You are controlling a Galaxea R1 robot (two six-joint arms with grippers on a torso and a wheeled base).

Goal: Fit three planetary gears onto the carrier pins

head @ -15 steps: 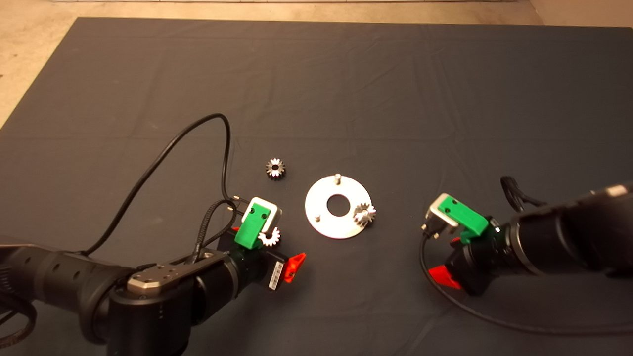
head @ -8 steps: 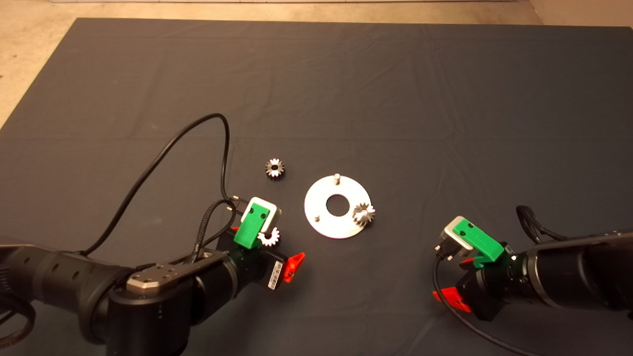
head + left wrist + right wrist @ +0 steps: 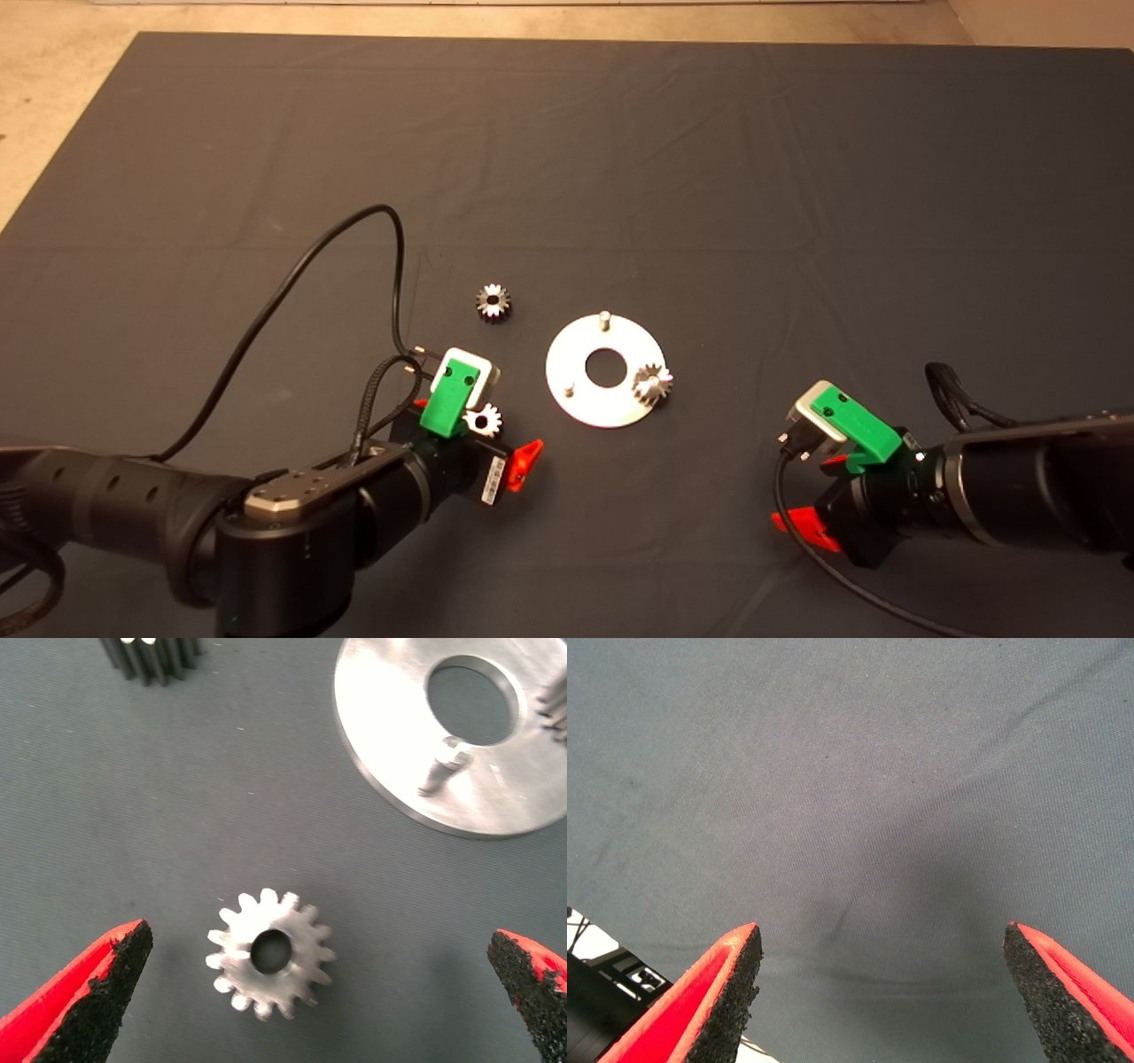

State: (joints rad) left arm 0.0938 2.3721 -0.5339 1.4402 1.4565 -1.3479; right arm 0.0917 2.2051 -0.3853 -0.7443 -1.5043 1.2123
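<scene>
The silver carrier disc [image 3: 576, 354] lies mid-mat. One planetary gear [image 3: 652, 385] sits on its right pin; the far pin [image 3: 603, 316] and the near-left pin [image 3: 569, 387] are bare. A second gear [image 3: 493, 302] lies on the mat left of the disc. A third gear [image 3: 483, 420] lies flat between the wide-open fingers of my left gripper [image 3: 478, 436]. In the left wrist view this gear [image 3: 270, 953] lies between the pads, untouched, with the disc [image 3: 381, 718] and a bare pin [image 3: 440, 771] beyond. My right gripper [image 3: 813, 494] is open and empty, right of the disc.
The dark mat [image 3: 709, 177] covers the table; pale floor [image 3: 53, 106] shows past its far left edge. A black cable [image 3: 292, 275] loops up from the left wrist. The right wrist view shows only bare mat [image 3: 877, 797] between the open fingers [image 3: 726, 983].
My right arm has drawn back from the disc toward the lower right. My left gripper has shifted slightly, so the gear between its fingers shows more fully.
</scene>
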